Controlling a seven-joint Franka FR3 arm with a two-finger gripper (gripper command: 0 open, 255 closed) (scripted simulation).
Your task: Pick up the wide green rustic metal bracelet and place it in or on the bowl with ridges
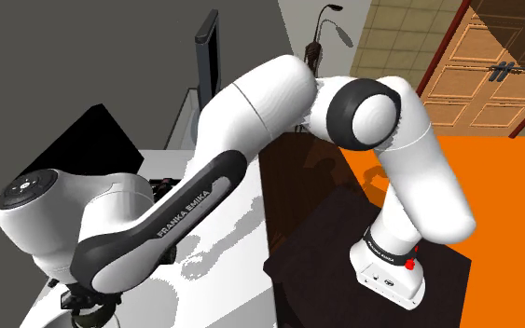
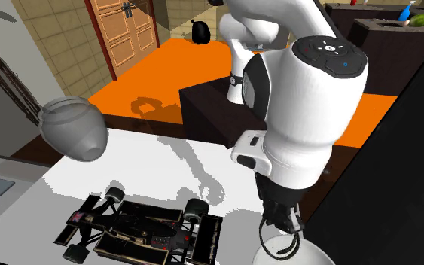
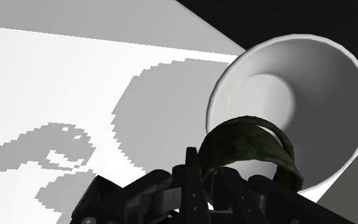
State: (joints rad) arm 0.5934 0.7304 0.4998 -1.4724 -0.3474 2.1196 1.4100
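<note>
A wide dark green bracelet with a mottled surface is clasped between my black fingers, with my gripper shut on it. It hangs just over the near rim of a white bowl, which is drawn smooth inside. In the second exterior view my gripper points down at the table's front right corner. There the bracelet shows as a dark ring right above the bowl. The shoulder view has my hand low at the lower left.
A black toy race car lies on the white table to the second exterior view's left of the bowl. A grey round pot is at the table's far left. The dark stand is behind the table.
</note>
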